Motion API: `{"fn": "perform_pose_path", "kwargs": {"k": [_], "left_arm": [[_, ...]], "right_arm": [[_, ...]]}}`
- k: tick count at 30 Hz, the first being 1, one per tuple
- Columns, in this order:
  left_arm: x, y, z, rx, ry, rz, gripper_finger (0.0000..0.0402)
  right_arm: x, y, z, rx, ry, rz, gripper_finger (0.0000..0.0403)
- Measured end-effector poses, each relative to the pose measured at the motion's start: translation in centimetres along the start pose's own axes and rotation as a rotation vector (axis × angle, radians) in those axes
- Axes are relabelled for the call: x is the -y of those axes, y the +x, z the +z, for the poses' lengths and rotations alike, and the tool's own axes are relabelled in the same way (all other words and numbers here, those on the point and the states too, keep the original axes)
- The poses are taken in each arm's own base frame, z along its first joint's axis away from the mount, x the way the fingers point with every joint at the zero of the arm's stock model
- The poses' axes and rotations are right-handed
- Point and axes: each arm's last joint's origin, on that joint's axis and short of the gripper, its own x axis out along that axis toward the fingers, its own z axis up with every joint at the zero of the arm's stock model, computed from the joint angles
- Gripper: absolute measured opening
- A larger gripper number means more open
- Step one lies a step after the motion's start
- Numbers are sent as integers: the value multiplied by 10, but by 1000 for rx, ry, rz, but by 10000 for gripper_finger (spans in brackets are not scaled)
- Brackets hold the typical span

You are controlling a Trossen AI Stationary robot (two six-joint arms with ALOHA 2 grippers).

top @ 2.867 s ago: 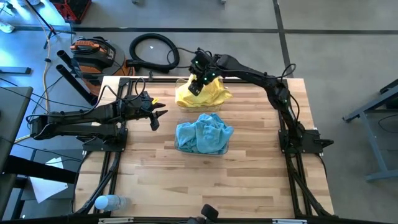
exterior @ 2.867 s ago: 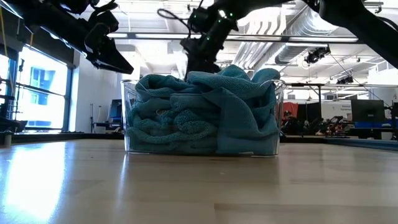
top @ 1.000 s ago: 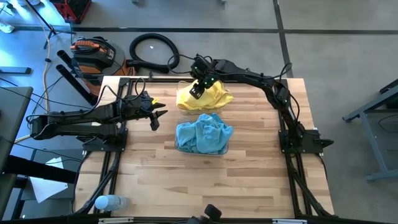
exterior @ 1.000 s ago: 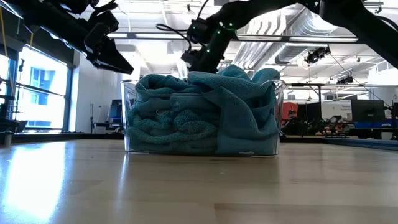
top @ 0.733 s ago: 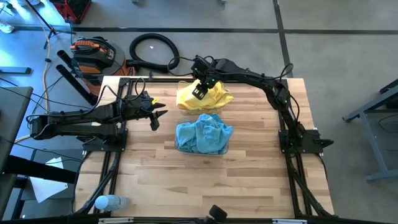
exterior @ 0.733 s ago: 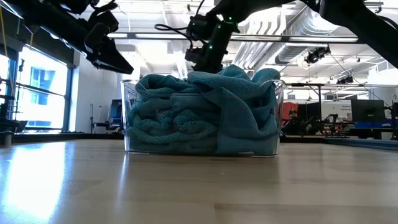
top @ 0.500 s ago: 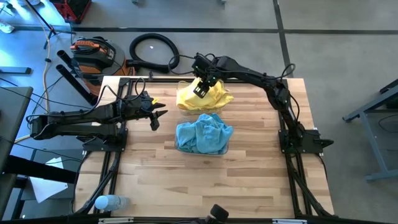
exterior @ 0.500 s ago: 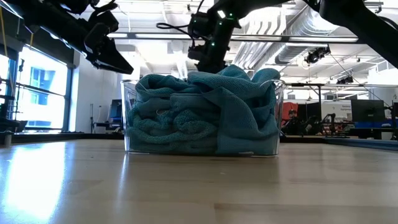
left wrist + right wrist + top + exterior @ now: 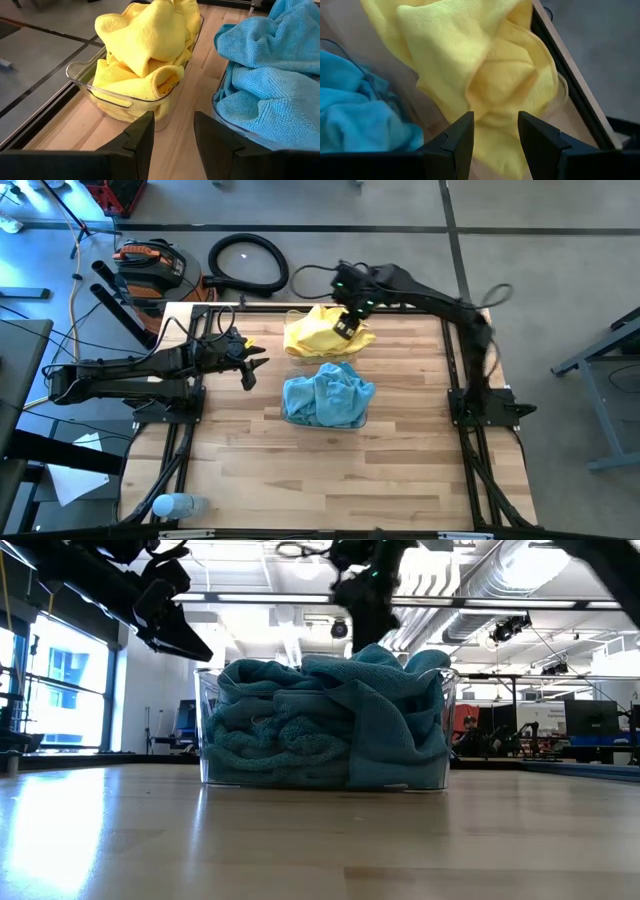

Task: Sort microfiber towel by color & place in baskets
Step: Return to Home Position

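Observation:
Yellow towels (image 9: 322, 332) are heaped in the clear far basket (image 9: 110, 95). Turquoise towels (image 9: 327, 395) fill the near basket (image 9: 205, 740), one hanging over its rim. My right gripper (image 9: 347, 328) hovers open over the right part of the yellow heap (image 9: 485, 75), touching nothing. My left gripper (image 9: 250, 370) waits open at the table's left, level with the gap between the baskets; in its wrist view (image 9: 172, 137) both baskets lie ahead.
A black hose coil (image 9: 247, 263) and an orange-black case (image 9: 150, 265) lie on the floor beyond the far edge. A plastic bottle (image 9: 175, 505) rests at the near left corner. Bare wood spreads across the table's near half.
My right gripper moved from the left part of the yellow heap toward the table's right and rose, its arm swinging right. Its fingers hold nothing. The yellow towels stay heaped in the far basket. The left arm kept still.

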Motion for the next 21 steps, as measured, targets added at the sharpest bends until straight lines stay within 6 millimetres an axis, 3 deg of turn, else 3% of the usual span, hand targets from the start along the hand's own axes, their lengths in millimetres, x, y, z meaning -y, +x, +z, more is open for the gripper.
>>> {"fn": "perform_pose_path", "kwargs": {"k": [4,10,15,21], "left_arm": [[0,0,1,5,-5,0,126],[4,0,8,83,-61,-41,126],[26,5,12,116,-31,-153,126],[45,7,10,123,69,-136,126]], "right_arm": [[-1,-24,-41,106,52,-6,149],[-12,-43,-131,268,139,-39,149],[-16,-43,-194,373,181,-9,149],[-12,-28,-240,430,193,28,149]]}}
